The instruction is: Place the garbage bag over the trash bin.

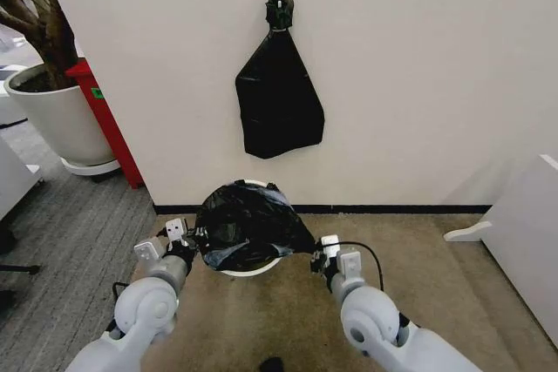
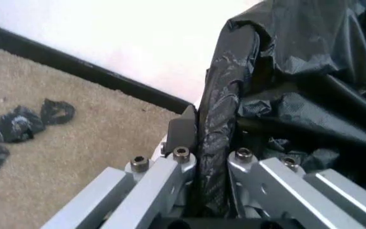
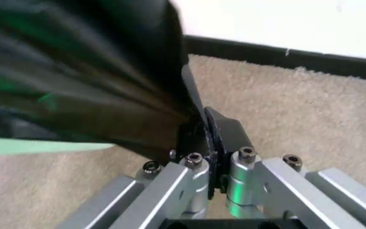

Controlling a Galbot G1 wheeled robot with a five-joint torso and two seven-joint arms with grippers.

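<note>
Garbage bag (image 1: 247,226) stretched over trash bin (image 1: 253,269) on carpet by wall, white rim showing front & back. Left end effector (image 1: 185,240) clamped on bag's left edge, right end effector (image 1: 321,256) clamped on right edge. To finish well: lower both evenly, keep film taut, hem below rim w/o tearing.

Glossy black garbage bag (image 1: 247,222); cream-white trash bin (image 1: 250,269); beige carpet (image 1: 418,250).
</note>
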